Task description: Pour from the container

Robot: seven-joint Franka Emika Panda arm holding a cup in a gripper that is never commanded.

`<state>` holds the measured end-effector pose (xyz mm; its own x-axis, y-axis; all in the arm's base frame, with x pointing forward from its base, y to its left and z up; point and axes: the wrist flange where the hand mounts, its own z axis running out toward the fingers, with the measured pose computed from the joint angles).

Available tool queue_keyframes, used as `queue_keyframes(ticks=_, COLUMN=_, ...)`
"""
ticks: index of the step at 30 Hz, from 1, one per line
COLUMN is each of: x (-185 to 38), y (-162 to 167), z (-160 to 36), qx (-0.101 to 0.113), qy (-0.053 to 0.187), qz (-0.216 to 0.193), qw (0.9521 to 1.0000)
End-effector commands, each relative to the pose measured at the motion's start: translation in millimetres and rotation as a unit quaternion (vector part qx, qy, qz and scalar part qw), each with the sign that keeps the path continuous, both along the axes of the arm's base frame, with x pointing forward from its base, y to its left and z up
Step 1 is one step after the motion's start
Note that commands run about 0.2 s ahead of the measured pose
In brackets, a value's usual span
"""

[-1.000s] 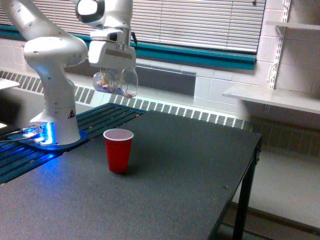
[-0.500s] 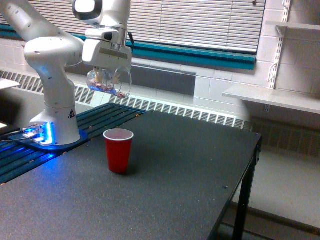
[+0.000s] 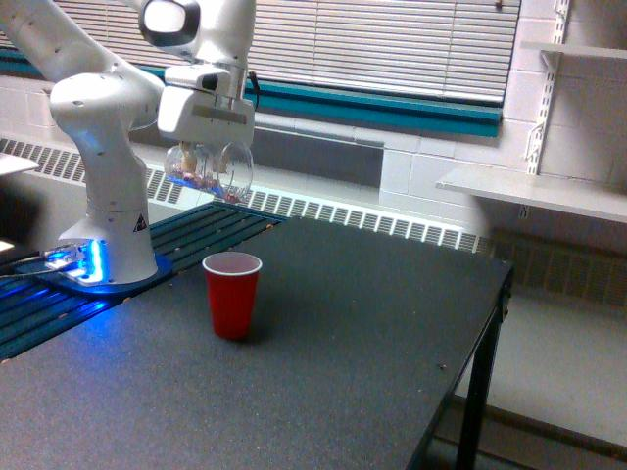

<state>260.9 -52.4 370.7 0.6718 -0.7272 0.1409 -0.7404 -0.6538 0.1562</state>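
Note:
The container (image 3: 208, 170) is a small clear cup with brownish-red bits lying in its lower side. It hangs tilted under my gripper (image 3: 204, 149), which is shut on it, high above the table. A red cup (image 3: 232, 295) with a pale inside stands upright on the dark table (image 3: 323, 372), below the container and slightly toward the exterior view's right. The fingers themselves are mostly hidden behind the clear cup.
The arm's white base (image 3: 108, 235) stands at the exterior view's left on a blue-lit mount. The table's edge and leg (image 3: 480, 392) run down the exterior view's right. A white shelf (image 3: 534, 191) sticks out from the wall beyond it.
The gripper and the container have moved toward the exterior view's left and slightly up. The red cup has stayed put.

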Motion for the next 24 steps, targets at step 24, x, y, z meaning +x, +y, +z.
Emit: queue_keyframes(ticks=24, x=-8.7, y=6.8, z=-44.9, qx=-0.022, qy=0.080, qz=0.031, qw=0.9961)
